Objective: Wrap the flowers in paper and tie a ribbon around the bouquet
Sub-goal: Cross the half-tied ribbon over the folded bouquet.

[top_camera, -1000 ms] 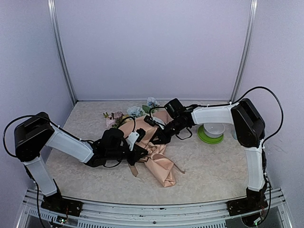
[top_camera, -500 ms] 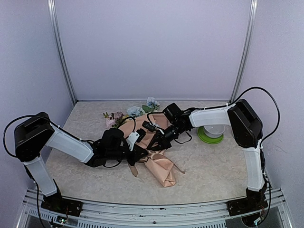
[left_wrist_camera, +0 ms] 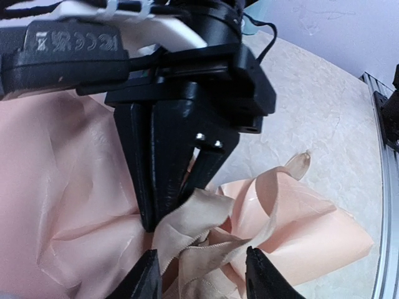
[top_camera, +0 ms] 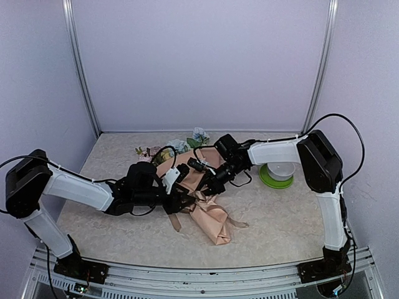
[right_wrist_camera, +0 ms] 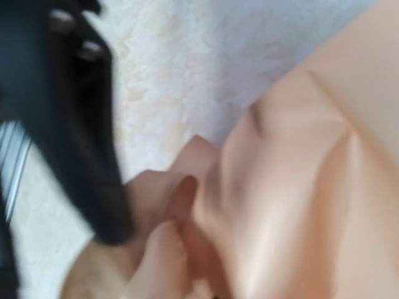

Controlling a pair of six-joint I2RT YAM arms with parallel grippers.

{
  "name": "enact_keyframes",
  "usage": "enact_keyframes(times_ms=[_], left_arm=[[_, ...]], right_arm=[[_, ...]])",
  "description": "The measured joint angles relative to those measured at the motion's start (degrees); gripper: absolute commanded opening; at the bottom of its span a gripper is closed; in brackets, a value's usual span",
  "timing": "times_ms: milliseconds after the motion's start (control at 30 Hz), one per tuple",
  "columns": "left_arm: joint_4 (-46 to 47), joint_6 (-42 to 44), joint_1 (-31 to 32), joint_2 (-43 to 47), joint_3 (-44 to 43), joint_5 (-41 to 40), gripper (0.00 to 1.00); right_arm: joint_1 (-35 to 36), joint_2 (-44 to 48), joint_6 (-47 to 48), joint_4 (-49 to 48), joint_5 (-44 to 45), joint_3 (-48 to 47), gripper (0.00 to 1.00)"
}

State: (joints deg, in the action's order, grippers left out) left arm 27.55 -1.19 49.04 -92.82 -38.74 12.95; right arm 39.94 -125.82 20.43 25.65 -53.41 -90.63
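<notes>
The bouquet is lying on the bench at the centre of the top view, slanting from upper left to lower right. The flowers are poking out of its wide end toward the upper left. Its narrow peach tail is pointing toward the lower right.

The paper is filling the left side of the left wrist view, creased and bunched where the ribbon is crossing it. The ribbon is sitting in loose beige loops at the lower centre of that view, with one curl lifting toward the right.

The left gripper is reaching in from the left of the top view. Its jaws are standing apart at the bottom edge of its own camera, with ribbon loops lying between them and nothing clamped.

The right gripper is coming down from the upper right, and its jaws are narrowed almost together, pinching a fold of the ribbon at the tips. Its own camera is giving only a blur of peach paper and one dark finger.

A white bowl is resting on a green plate to the right of the bouquet, well apart from it.
</notes>
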Motion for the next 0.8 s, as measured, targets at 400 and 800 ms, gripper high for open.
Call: enact_keyframes(times_ms=[400,800], left_arm=[[-10.08,3.54,-2.71,11.26,0.44,1.75,0.31],[-8.7,9.4,2.75,7.61,3.41,-0.09,0.26]], right_arm=[[-0.42,-3.56,5.81,6.91,-1.88,-6.21,0.11],[-0.44,-6.1,14.64,16.0,-3.89,-11.74,0.14]])
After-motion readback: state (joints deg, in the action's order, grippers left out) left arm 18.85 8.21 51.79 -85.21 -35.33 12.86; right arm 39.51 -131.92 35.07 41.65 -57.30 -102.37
